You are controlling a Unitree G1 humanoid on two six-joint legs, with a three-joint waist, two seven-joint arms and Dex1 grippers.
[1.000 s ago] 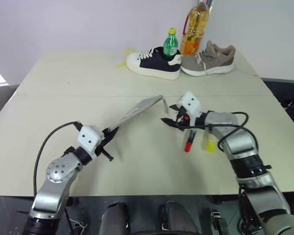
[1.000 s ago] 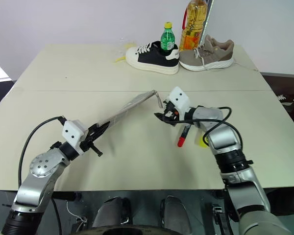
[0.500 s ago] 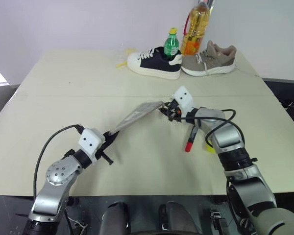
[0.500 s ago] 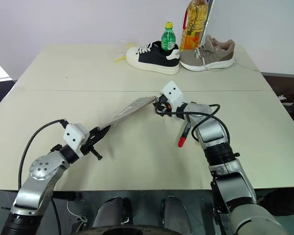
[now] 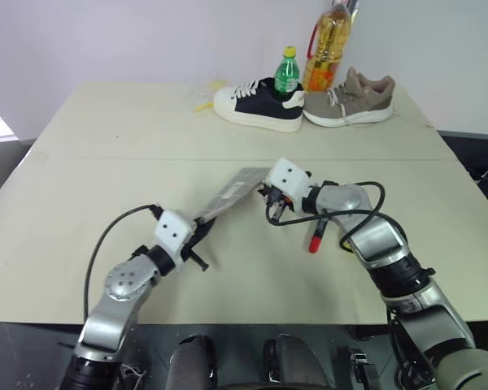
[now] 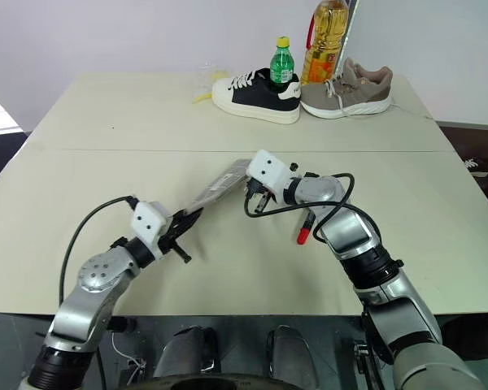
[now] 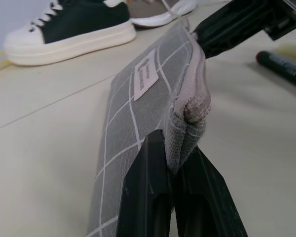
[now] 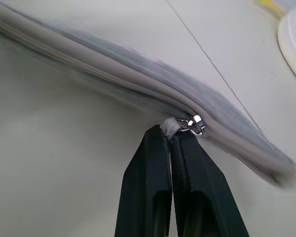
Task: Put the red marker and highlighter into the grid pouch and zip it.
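Your right pincer (image 8: 170, 136) has swung in from beside the black-barrelled red-capped marker (image 5: 315, 237) lying on the bench (image 5: 106, 138) and clamped the zipper pull (image 8: 193, 124) of the flat grey white-gridded fabric pouch (image 7: 138, 128), its near end pinched aloft by your closed left pincer (image 7: 170, 165), so nothing is packed yet.

The bench (image 5: 106, 146) is seen from the head by both eye views, facing forward and down, with nearly the same scene shared from slightly offset positions. The grid pouch (image 7: 138, 113) is viewed very closely along the left hand (image 7: 173, 197) by its wrist camera; its zipper pull (image 8: 190, 124) is viewed closely along the right hand (image 8: 170, 148).
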